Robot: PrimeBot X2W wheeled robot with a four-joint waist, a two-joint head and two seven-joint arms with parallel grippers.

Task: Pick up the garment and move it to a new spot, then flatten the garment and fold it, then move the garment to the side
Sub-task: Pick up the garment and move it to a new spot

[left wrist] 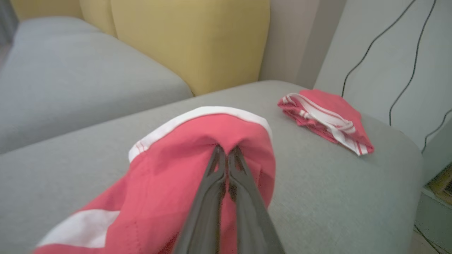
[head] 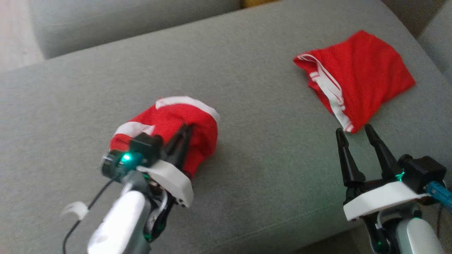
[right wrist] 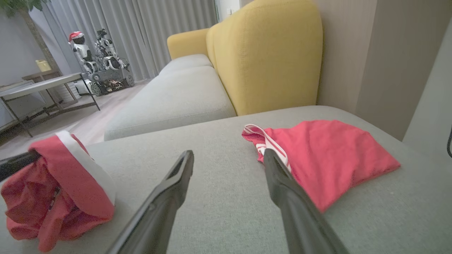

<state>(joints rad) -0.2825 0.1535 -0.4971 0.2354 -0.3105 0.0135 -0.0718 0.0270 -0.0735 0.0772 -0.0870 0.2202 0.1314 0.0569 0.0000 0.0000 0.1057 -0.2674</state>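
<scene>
Red bunched garment point(head: 166, 118) is pinched between the left gripper's point(head: 188, 127) closed fingers; the right gripper point(head: 354, 129), spread wide, sits at its three o'clock.

You have sofa seat point(head: 247, 106) across whole foreground. On your left: bunched garment point(head: 169, 116) on seat, left gripper point(head: 186, 129) pinched into its near side. On your right, further back: folded garment point(head: 367, 70) flat on same seat, well apart from first. Right gripper point(head: 354, 129) just before its near corner, fingers spread. Backrest point(right wrist: 268, 60) behind seat. Second seat point(head: 123, 24) beyond, to left. Table point(right wrist: 42, 83) on floor, far left, past second seat.
</scene>
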